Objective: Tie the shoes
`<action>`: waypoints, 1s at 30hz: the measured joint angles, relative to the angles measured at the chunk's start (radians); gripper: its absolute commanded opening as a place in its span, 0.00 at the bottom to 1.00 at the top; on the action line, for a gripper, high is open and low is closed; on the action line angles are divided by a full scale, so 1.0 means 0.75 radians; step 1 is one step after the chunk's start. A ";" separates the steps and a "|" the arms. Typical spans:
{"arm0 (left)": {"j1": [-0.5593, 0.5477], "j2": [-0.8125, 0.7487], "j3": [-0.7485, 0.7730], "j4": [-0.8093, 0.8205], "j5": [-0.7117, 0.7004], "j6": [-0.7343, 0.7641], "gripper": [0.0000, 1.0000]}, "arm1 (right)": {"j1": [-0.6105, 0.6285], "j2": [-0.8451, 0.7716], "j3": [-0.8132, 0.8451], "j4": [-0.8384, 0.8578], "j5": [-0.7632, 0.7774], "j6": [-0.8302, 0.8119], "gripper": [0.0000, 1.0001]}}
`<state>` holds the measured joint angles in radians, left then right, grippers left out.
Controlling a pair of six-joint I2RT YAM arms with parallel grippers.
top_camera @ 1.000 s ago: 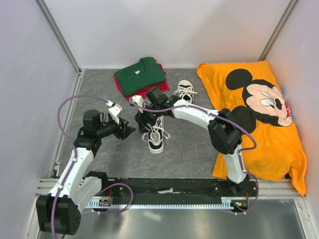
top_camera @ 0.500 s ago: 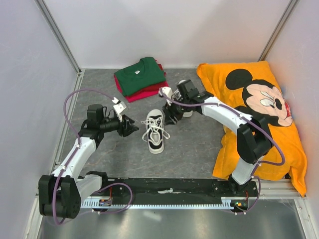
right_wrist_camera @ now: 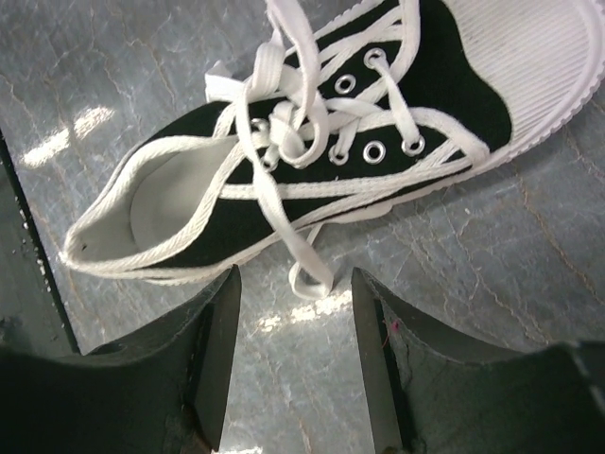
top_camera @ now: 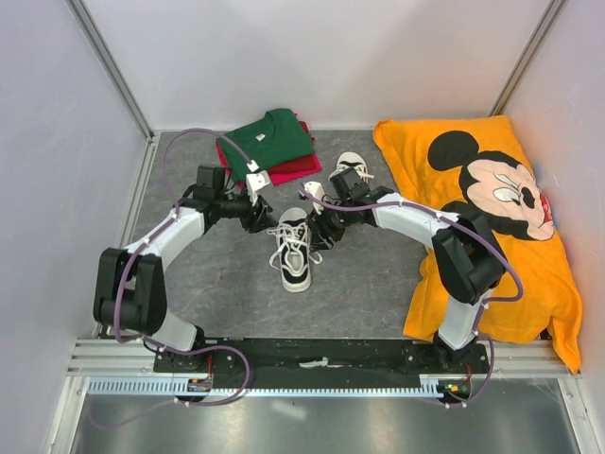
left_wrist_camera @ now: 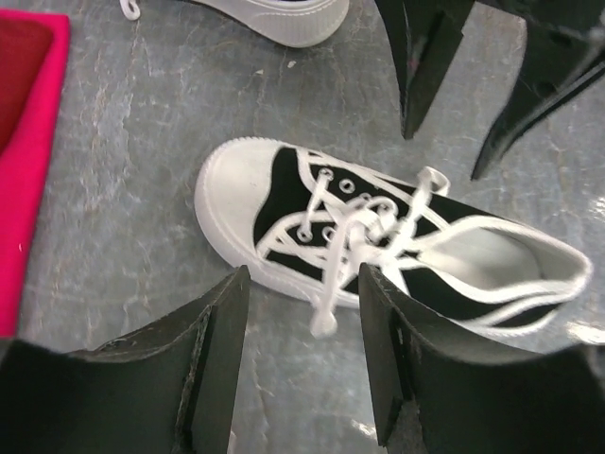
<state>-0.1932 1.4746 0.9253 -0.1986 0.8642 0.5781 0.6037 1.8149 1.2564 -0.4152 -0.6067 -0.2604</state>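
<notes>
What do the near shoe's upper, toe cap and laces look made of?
The upper looks like matte black canvas, weave barely visible. The toe cap looks like smooth white rubber, ribbed at its rim. The laces look like flat woven white fabric, limp.

Grey stone-look tabletop (top_camera: 189, 274). Carries one black-and-white sneaker (top_camera: 294, 251) mid-table; second sneaker (top_camera: 352, 170) farther back, just to the right. Folded clothes stack (top_camera: 267, 142), green over red, at far centre-left. Orange Mickey Mouse cloth (top_camera: 492, 236) along the right side.
</notes>
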 measured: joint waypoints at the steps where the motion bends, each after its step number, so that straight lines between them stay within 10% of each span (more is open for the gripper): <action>1: -0.011 0.043 0.037 -0.017 -0.002 0.022 0.55 | 0.000 0.007 -0.002 0.011 0.001 0.005 0.58; 16: -0.051 0.232 0.154 -0.284 -0.070 0.222 0.21 | 0.000 0.073 -0.008 0.114 -0.001 0.051 0.52; 30: -0.018 0.182 0.173 -0.337 -0.036 0.271 0.44 | 0.000 0.073 -0.025 0.120 -0.004 0.052 0.36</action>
<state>-0.2066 1.6108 1.0550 -0.4511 0.8371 0.7811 0.6037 1.8694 1.2373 -0.3252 -0.6098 -0.2214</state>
